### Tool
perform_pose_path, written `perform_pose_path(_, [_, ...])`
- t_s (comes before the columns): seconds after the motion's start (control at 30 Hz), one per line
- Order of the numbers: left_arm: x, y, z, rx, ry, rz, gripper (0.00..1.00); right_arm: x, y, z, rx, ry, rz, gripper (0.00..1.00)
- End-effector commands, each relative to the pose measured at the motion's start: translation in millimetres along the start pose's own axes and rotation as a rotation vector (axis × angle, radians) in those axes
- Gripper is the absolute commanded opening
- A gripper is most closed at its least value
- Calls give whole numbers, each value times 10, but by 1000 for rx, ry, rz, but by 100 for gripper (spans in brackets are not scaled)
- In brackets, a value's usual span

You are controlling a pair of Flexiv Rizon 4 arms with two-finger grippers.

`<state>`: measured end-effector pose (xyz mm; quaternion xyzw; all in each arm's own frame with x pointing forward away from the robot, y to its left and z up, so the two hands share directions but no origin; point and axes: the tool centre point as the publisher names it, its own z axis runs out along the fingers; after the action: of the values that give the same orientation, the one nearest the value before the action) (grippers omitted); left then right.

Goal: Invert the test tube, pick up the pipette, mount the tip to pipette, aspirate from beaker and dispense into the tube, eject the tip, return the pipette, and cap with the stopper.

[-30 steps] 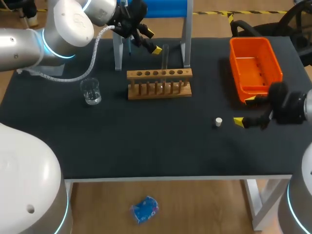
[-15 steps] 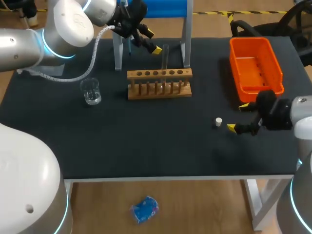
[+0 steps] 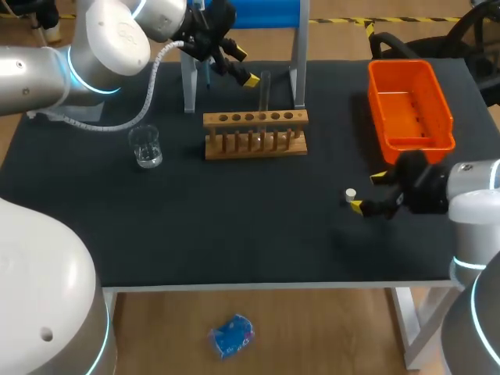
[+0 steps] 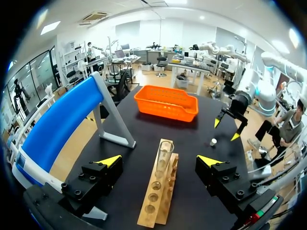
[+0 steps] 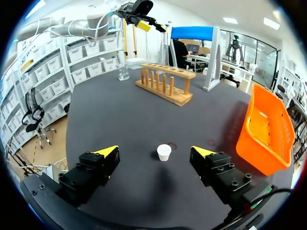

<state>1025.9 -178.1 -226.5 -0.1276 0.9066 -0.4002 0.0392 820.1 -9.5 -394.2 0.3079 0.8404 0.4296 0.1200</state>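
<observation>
A small white stopper (image 3: 351,194) lies on the black table (image 3: 234,226). My right gripper (image 3: 367,192) is low beside it and open. In the right wrist view the stopper (image 5: 164,152) sits between the wide-apart fingertips (image 5: 106,151), touching neither. A clear test tube (image 3: 265,90) stands upright in the wooden rack (image 3: 255,133). My left gripper (image 3: 244,66) hangs open just left of the tube's top. In the left wrist view the tube (image 4: 163,155) rises ahead of that gripper (image 4: 159,160), untouched. A glass beaker (image 3: 146,147) stands left of the rack.
An orange bin (image 3: 410,105) sits at the back right, close behind my right gripper. A blue-topped stand (image 3: 298,55) rises behind the rack, with a thin pipette (image 3: 208,76) hanging by its left post. Bare table lies in front of the rack.
My right gripper has moved down and a little left until its fingertips are just short of the stopper. The left arm, tube and beaker have not moved.
</observation>
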Motion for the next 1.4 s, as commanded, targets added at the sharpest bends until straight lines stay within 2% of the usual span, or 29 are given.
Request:
perform_pose_path(0.03, [-3,-12,-11,-7,3,-2,100,33,-23,91,-3,-13,7,92])
perform_pose_path(0.2, [-3,-12,-11,-7,3,-2,100,29,-54,129,3,-11,14,81])
perform_pose_path(0.3, [-3,-12,-11,-7,3,-2,100,19,-72,152,7,-13,18,80])
perform_pose_path(0.33, [-3,-12,-11,-7,3,-2,100,14,-76,161,8,-13,19,82])
perform_pose_path(0.77, [-3,-12,-11,-7,3,-2,100,-40,-100,296,17,-10,18,76])
perform_pose_path(0.93, [-3,-12,-11,-7,3,-2,100,-67,-93,343,18,-7,18,69])
perform_pose_path(1.27, [-3,-12,-11,-7,3,-2,100,-119,-96,429,21,0,17,64])
perform_pose_path(1.37, [-3,-12,-11,-7,3,-2,100,-135,-90,443,21,1,16,56])
perform_pose_path(1.4, [-3,-12,-11,-7,3,-2,100,-137,-87,446,20,1,15,57])
